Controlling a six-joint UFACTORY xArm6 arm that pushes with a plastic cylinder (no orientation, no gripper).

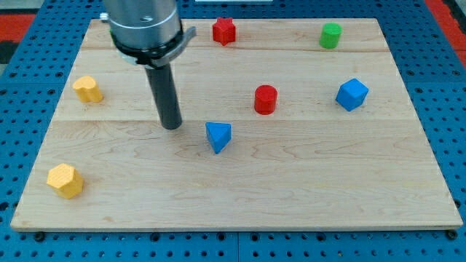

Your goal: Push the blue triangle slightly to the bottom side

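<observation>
Zero contact yet: push not begun.
My tip (pixel 172 126) sits left of blue triangle (pixel 218 136), apart; needs to get above it. No jaws, just rod.

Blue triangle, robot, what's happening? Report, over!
My tip down on the board, left of the blue triangle, slightly higher, not touching. Red cylinder up-right of it. Nothing below the triangle.

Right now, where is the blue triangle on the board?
The blue triangle sits near the board's middle, just to the view's right of my tip and not touching it, below and left of the red cylinder.
</observation>
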